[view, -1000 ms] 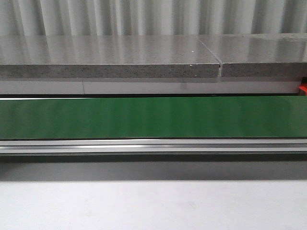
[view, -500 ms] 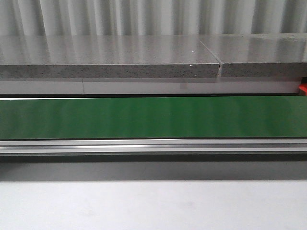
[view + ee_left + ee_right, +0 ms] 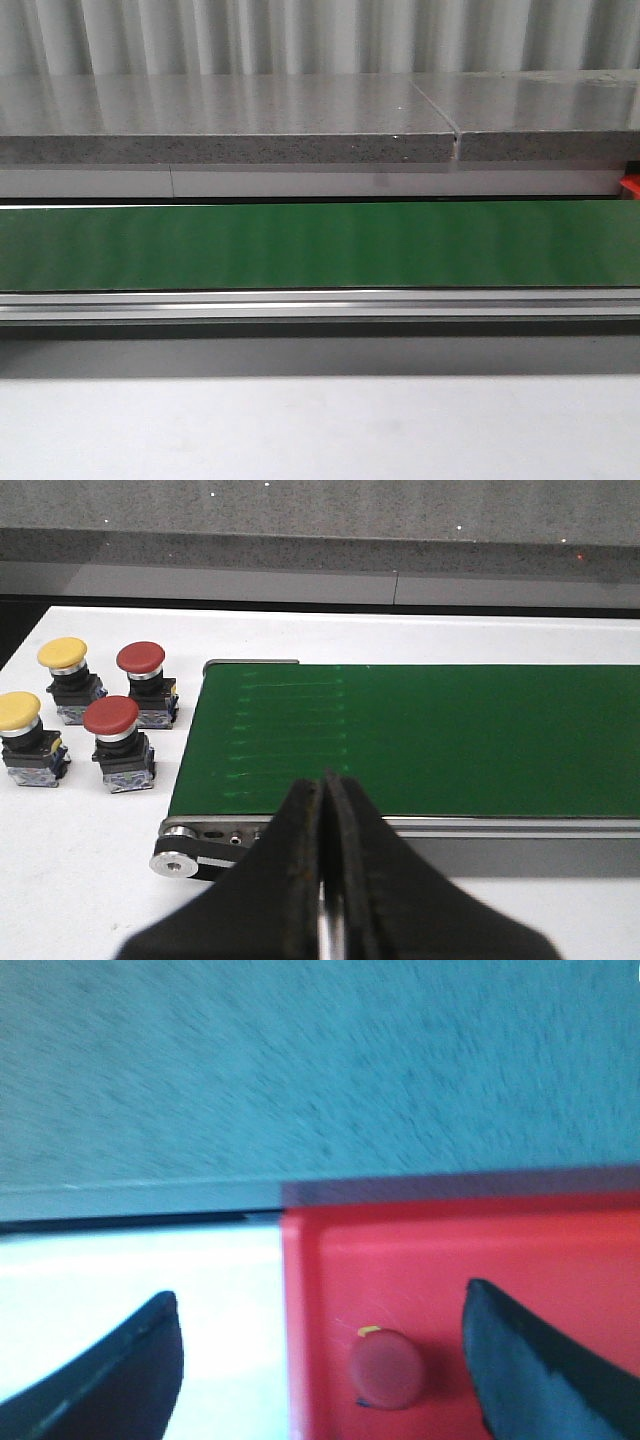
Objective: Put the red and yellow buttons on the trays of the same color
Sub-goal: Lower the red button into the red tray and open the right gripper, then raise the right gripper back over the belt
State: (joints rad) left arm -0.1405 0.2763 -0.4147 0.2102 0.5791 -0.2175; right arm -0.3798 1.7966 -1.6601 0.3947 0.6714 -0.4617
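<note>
Fingers of right gripper (image 3: 320, 1360) spread wide, holding nothing; I see red button (image 3: 386, 1368) between them, nearer right finger, resting in red tray (image 3: 560, 1250). Left gripper (image 3: 326, 810) pinched closed, empty; four loose buttons (image 3: 110, 725) lie ahead, well off to left, so I judge left arm nearer them.
</note>
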